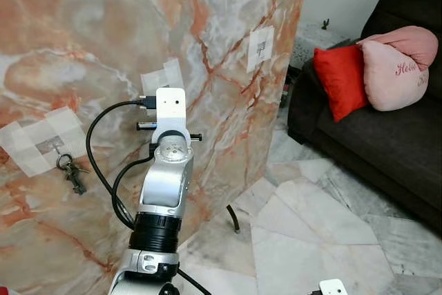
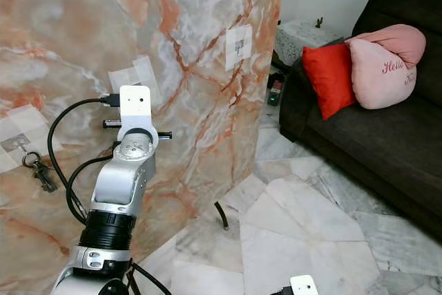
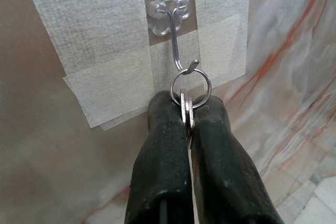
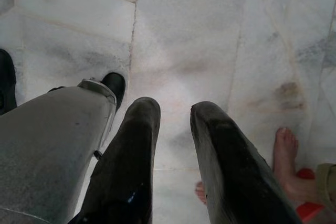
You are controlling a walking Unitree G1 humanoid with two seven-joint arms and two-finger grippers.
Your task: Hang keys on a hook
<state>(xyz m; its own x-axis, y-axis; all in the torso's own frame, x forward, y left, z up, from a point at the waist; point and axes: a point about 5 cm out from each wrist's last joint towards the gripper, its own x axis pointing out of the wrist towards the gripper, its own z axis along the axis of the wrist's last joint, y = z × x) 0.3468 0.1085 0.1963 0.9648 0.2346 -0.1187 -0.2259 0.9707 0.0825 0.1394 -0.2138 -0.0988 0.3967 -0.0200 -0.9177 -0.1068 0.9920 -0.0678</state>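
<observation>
Up against the marble panel (image 1: 228,46), the left hand (image 3: 187,109) is pinching a key (image 3: 185,109) flat between its two black fingers (image 3: 163,145), and the key ring (image 3: 190,85) is already sitting over the curled tip of the little metal hook (image 3: 176,35). That hook hangs from a clear flower-shaped sticker on a taped white patch (image 3: 105,35) on the panel. So I'd say the tricky bit is pretty much done: the ring looks threaded onto the hook, just below its bend. What's left, as far as I can judge, is letting go and pulling the arm back from the panel without dragging the ring off again. It's clenched tight on the key right now, nothing released.

Further left along the same panel there's another bunch of keys (image 1: 71,172) dangling from a second taped patch (image 1: 43,140), so that one looks sorted. A third patch with a hook (image 1: 260,48) sits higher up toward the panel's right edge, nothing on it.

The right hand (image 4: 175,111) hangs low over the marble floor (image 4: 210,35), away from the panel, fingers spread and holding nothing. A person's bare foot (image 4: 286,150) is down there beside it.
</observation>
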